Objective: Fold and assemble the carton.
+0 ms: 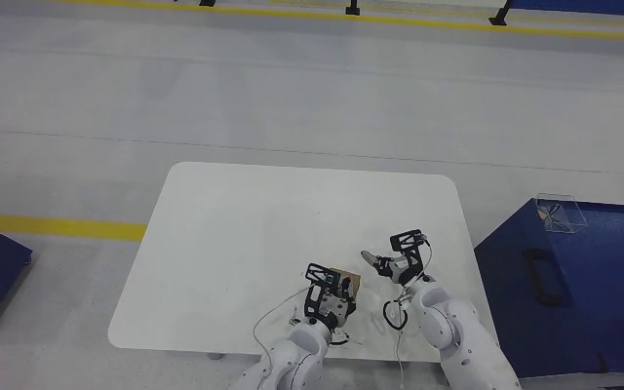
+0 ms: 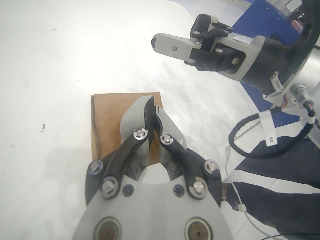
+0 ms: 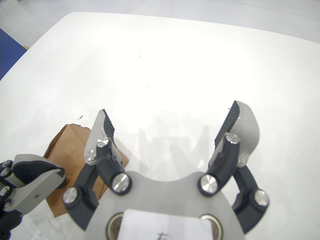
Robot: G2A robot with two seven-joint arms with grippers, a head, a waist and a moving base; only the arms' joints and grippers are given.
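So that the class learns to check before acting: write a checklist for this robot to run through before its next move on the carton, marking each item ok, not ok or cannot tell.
1. Carton rests on the table, near the robot's edge: ok.
2. Carton folded into shape: not ok, it looks flat.
3. Left gripper over the carton and shut: ok.
4. Left gripper actually pinching cardboard: cannot tell.
5. Right gripper open, empty, beside the carton and apart from it: ok.
6. The two grippers apart from each other: ok.
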